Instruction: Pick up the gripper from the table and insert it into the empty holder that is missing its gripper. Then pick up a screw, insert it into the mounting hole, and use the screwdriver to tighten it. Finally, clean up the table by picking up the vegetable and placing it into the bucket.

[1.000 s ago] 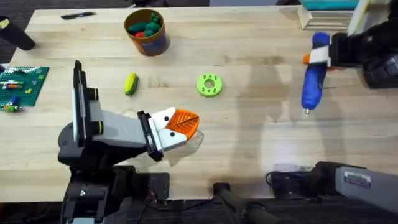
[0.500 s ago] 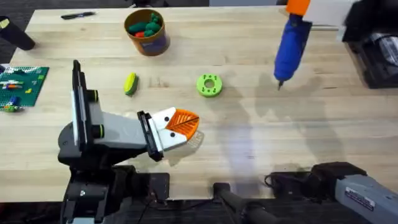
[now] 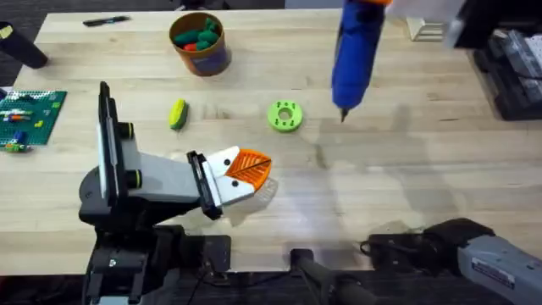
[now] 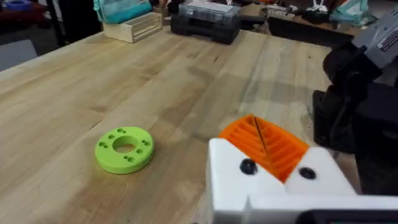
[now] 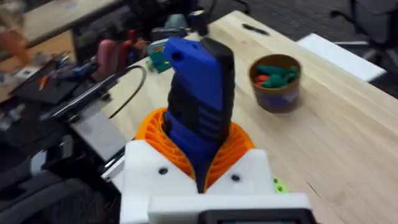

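My left gripper (image 3: 254, 166) (image 4: 257, 127) lies low over the table (image 3: 406, 161), shut, with its two orange ribbed pads (image 4: 273, 146) pressed together in white holders (image 4: 249, 186). A dark screw head (image 4: 247, 167) shows in each holder. My right gripper (image 3: 378, 4) (image 5: 199, 146) is shut on the blue screwdriver (image 3: 354, 52) (image 5: 199, 93), which hangs tip-down above the table, to the right of the green disc (image 3: 284, 116) (image 4: 124, 149). The yellow-green vegetable (image 3: 177, 113) lies on the table left of the disc. The orange bucket (image 3: 201, 52) (image 5: 277, 99) stands at the back.
Green and red toy vegetables fill the bucket. A green brick plate (image 3: 30, 114) lies at the left edge and a black pen (image 3: 106, 21) at the far left. A wooden tray (image 3: 428, 30) and dark cases (image 3: 517, 72) sit at the back right.
My right arm has carried the screwdriver left and farther back, from the right side to near the green disc. The left arm has not moved.
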You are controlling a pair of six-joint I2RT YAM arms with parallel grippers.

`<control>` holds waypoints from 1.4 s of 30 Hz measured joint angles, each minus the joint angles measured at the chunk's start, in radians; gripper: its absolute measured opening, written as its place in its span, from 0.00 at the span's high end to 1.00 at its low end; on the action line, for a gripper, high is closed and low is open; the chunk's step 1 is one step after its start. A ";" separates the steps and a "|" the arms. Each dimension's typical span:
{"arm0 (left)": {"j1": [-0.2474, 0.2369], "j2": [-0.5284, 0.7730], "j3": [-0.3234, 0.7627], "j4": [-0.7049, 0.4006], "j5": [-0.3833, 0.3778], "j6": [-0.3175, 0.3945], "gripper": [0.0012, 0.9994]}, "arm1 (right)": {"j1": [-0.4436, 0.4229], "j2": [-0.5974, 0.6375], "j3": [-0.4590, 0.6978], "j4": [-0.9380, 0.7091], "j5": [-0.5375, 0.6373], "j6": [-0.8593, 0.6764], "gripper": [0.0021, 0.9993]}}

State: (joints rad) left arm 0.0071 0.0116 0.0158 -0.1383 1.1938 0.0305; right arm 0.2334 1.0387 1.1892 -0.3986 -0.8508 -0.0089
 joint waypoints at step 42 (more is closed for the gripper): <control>0.000 0.000 0.000 -0.003 0.017 0.000 0.99 | 0.404 -0.111 -0.468 0.902 0.081 0.052 0.99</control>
State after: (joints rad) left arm 0.0071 0.0116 0.0158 -0.1417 1.2109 0.0307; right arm 0.6376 0.9274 0.7209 0.5037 -0.7703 0.0435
